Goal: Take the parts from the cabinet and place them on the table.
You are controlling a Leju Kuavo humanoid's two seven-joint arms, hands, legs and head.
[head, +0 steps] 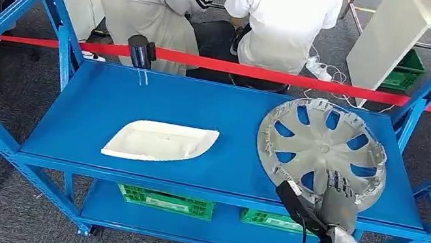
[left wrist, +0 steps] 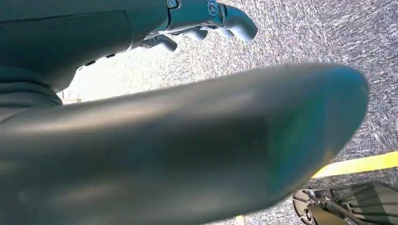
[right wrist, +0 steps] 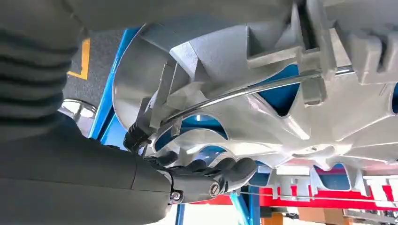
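Two parts on the shelf: a round silver-grey plastic wheel cover with spoke cut-outs [head: 323, 148] lies inner side up toward the right end of the blue metal rack's top shelf [head: 98, 95]; a flat white plastic panel with a pointed end [head: 160, 141] lies left of middle, well apart from it.
Right hand [head: 337, 198]: reaches over the shelf's front edge onto the near rim of the wheel cover. In the right wrist view the dark fingers [right wrist: 220, 171] lie curled against the cover's ribbed underside, beside its thin wire retaining ring [right wrist: 244, 91]. Whether they have closed round the rim or merely rest against it, I cannot tell.
Left hand [left wrist: 206, 21]: hangs over the grey carpet, fingers loosely curled in, with nothing in them.
Step in hand: probably securing a hold on the wheel cover before lifting; it appears to lie flat on the shelf, not yet raised.
Handling: likely light and thin, fairly stiff overall yet springy at the rim, smooth and a little slippery. The clip tabs round the edge look brittle.
Where to grip: the rim between two tabs, or a spoke through a cut-out; avoid the wire ring, which could pull loose.
Beyond the rack: a red barrier tape [head: 273, 76] and two people sitting with backs turned.
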